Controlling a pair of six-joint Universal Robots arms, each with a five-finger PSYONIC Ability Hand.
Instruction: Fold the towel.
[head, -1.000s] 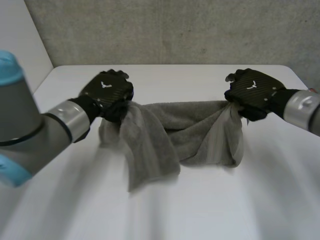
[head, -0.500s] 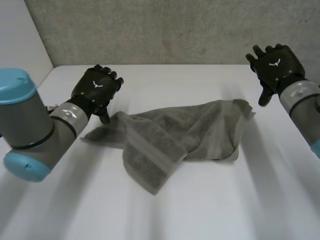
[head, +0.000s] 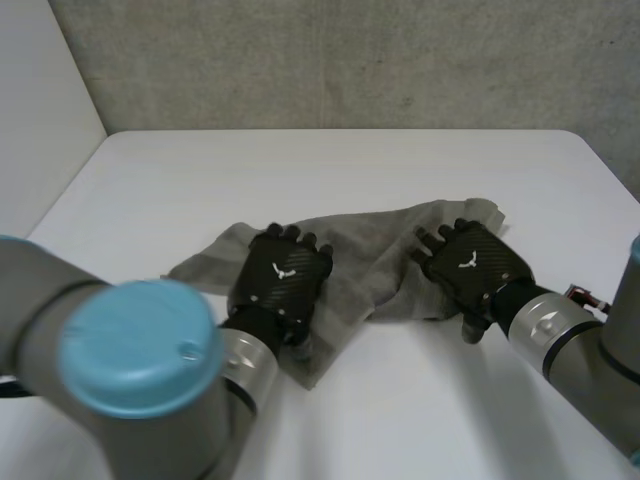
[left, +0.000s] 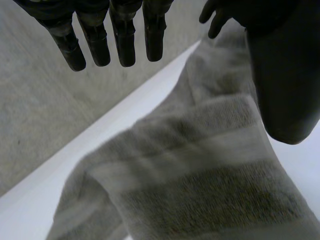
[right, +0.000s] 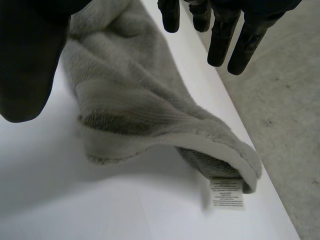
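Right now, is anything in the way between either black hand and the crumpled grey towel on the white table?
Nothing visible does. The left hand is over the crumpled grey terry towel at its near-left part, and the right hand is over its right end. Both have straight fingers, with just cloth beneath them on the white table.

White care tag (right: 226, 192) on the towel (right: 135, 100) corner, its print illegible.
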